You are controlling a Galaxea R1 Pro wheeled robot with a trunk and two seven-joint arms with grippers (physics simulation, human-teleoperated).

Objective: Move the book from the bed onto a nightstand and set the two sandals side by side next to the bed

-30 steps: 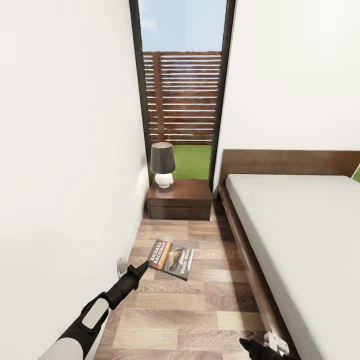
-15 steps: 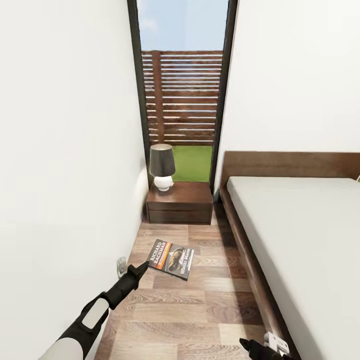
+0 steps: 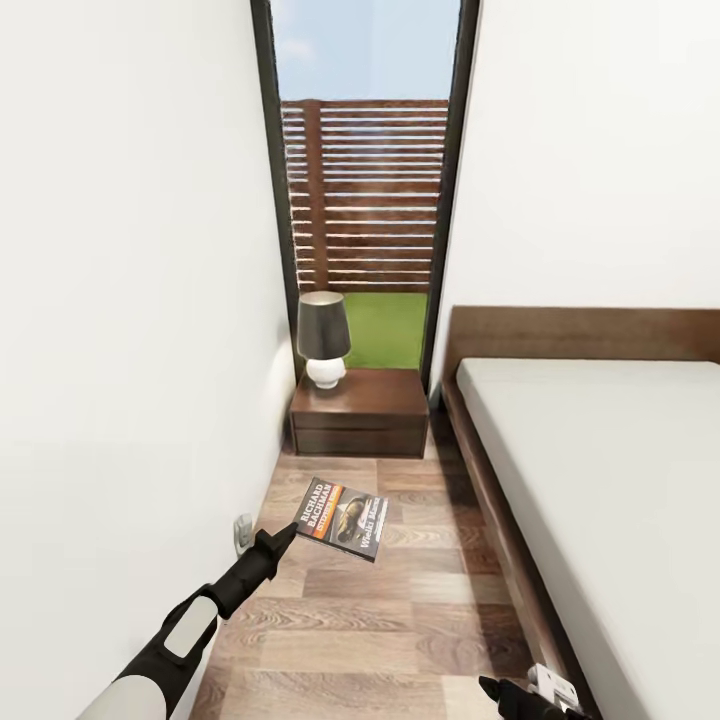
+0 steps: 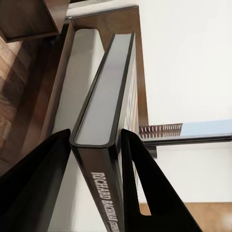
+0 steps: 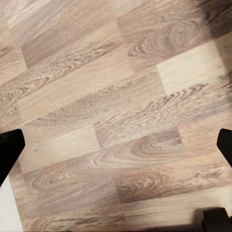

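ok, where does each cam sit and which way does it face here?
Head: on the robot's head, looking forward and down the aisle at the nightstand and bed; left arm shows, left gripper holding the book.
Left wrist: on the left arm, looking along its fingers clamped on the book's spine.
Right wrist: on the right arm, looking down at wood floor; open fingertips at the edges.
Shared: head and left wrist both show book and bed.

Dark-shaded lamp — white base; slatted wooden fence outside.

White walls, plank floor, tall window
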